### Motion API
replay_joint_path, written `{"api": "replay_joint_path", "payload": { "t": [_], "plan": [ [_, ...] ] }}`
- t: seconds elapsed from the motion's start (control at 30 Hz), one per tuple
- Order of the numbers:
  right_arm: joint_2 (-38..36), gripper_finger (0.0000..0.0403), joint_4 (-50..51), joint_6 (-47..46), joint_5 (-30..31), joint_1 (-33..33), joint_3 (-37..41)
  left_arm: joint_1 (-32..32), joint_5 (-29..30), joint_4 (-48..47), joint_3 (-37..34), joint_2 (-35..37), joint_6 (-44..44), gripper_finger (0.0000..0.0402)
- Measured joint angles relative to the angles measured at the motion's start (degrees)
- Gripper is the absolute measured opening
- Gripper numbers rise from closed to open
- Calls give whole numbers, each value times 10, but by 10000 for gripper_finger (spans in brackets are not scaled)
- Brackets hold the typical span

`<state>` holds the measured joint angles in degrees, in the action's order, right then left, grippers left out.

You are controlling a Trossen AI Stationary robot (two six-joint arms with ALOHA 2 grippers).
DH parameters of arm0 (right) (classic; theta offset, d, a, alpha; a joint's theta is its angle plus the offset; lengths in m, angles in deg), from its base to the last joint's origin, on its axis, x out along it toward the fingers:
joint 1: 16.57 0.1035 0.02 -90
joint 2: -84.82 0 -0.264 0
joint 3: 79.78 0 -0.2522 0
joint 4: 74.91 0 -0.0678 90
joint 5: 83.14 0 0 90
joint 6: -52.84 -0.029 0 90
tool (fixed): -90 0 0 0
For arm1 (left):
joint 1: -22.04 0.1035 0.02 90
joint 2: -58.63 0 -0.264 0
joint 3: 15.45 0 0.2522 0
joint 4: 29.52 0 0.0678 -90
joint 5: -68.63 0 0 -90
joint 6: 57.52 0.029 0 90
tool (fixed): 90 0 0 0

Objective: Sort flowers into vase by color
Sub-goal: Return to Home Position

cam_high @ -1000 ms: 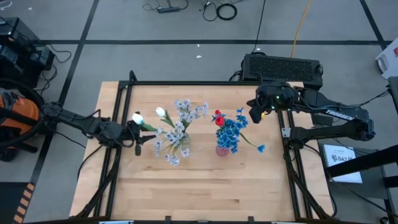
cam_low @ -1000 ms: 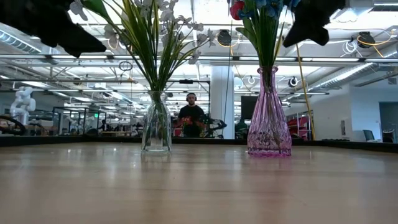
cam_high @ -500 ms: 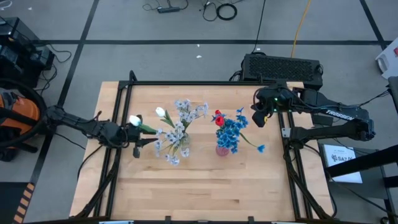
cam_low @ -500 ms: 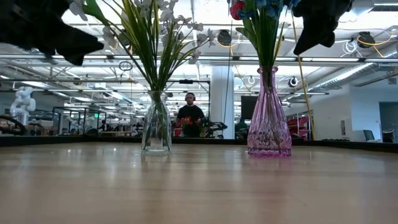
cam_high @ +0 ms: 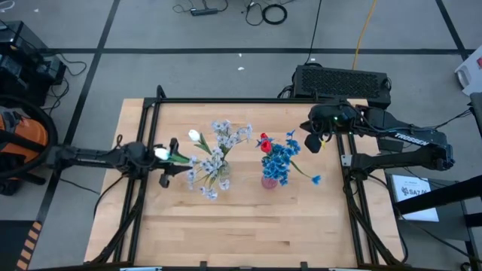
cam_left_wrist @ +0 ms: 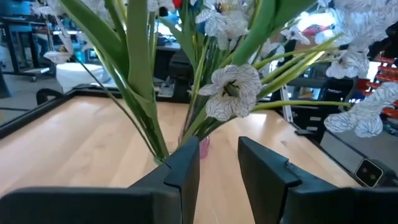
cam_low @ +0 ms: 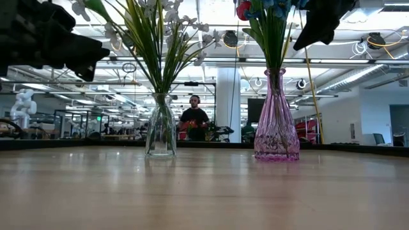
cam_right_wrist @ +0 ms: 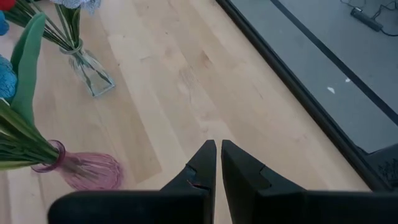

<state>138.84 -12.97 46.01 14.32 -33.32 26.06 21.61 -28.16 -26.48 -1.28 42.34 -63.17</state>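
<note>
A clear glass vase (cam_low: 160, 131) holds the pale lavender-white sprays (cam_high: 215, 159) and two white tulips (cam_high: 195, 136). One white tulip head (cam_high: 160, 153) leans out to the left over my left gripper (cam_high: 170, 161). That gripper is open and level, pointing at the stems (cam_left_wrist: 186, 93) just above the vase; whether it touches them I cannot tell. A pink vase (cam_low: 276, 121) holds the blue clusters (cam_high: 280, 162) and a red tulip (cam_high: 264, 143). My right gripper (cam_right_wrist: 218, 163) is shut and empty, high over the table's far right part (cam_high: 312, 140).
Black frame rails (cam_high: 154, 120) run along the table's left, far and right edges. A black box (cam_high: 343, 79) sits beyond the far right corner. Bare wood (cam_high: 241, 226) lies on the near side of both vases. A person (cam_low: 195, 118) stands in the room behind.
My left arm has swung toward the table's near edge, so it now lies level and straight across from the left, and its gripper has turned to face the clear vase. The leaning white tulip head has shifted a little toward the near edge.
</note>
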Motion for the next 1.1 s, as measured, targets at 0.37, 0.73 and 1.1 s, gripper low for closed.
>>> {"api": "replay_joint_path", "payload": {
  "t": [0.37, 0.73, 1.1],
  "plan": [
    [0, 18, 16, -28, 0, 0, 0, 48, -65, -41, 0, 44, -16, 116],
    [-2, 18, 56, -44, 0, 0, 0, 38, 25, -90, 0, 141, -15, 116],
    [-100, 18, -106, -77, -37, 0, 148, 28, 50, -133, -1, 163, -29, 116]
  ]
}}
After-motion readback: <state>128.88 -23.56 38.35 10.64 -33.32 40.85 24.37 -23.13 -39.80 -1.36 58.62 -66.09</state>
